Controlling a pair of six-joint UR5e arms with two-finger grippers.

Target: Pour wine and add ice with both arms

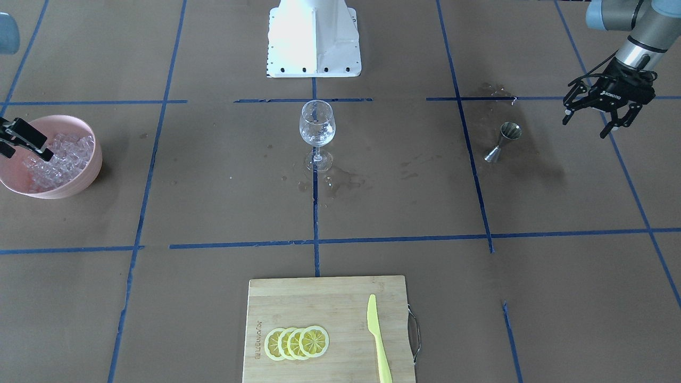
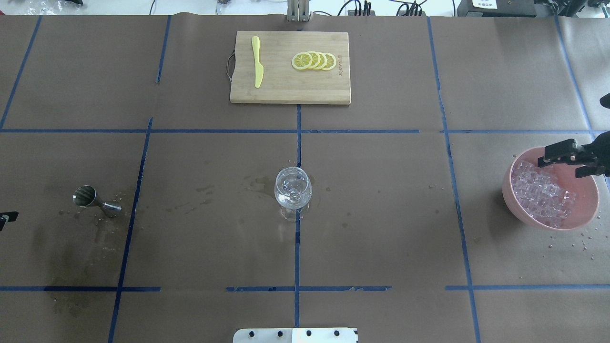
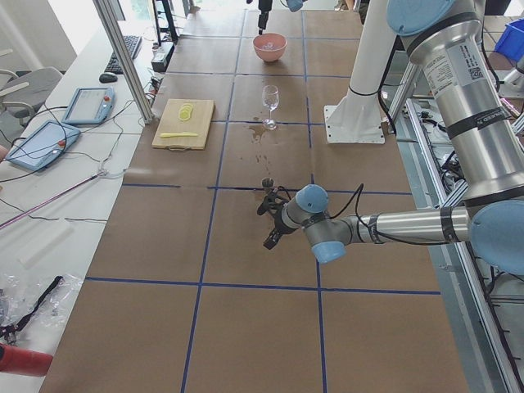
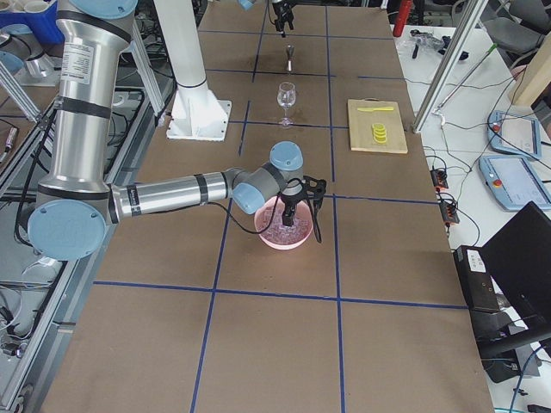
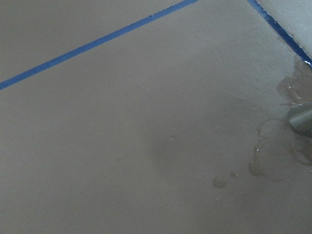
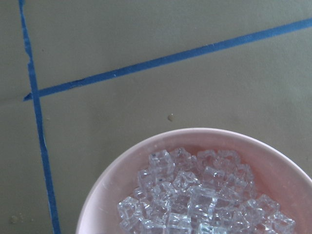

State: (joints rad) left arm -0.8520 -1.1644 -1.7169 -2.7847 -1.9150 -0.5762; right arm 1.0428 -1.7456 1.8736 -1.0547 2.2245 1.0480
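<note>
Standing on a blue tape line, a clear, stemmed wine glass [image 1: 317,127] with a rounded bowl serves as the centre of the brown-paper surface [image 1: 213,202]. A little near-colourless wine [image 1: 317,138] seems to sit low in it, though glints make this hard to judge. Dark wet stains [image 1: 340,183] blotch the matte paper around its foot.

To the robot's left of the glass a polished steel jigger [image 1: 503,141], shaped like two cones joined at their tips, stands upright. To the robot's right of the glass is a smooth pink round bowl [image 2: 519,209] heaped with ice [image 2: 543,190] in small glassy, whitish cubes. Beyond the glass, away from the robot, a pale bamboo cutting board [image 1: 319,298] with a wire handle carries four overlapping lemon slices [image 1: 297,343] and a yellow-green plastic knife [image 1: 378,340].

Further left than the jigger, the left claw [image 1: 586,126] hangs over the paper, its black fingers spread wide, holding and touching nothing. The right claw [image 2: 561,164] is over the bowl's rim, above the ice, its two fingers apart; whether they touch any cube I cannot tell.
</note>
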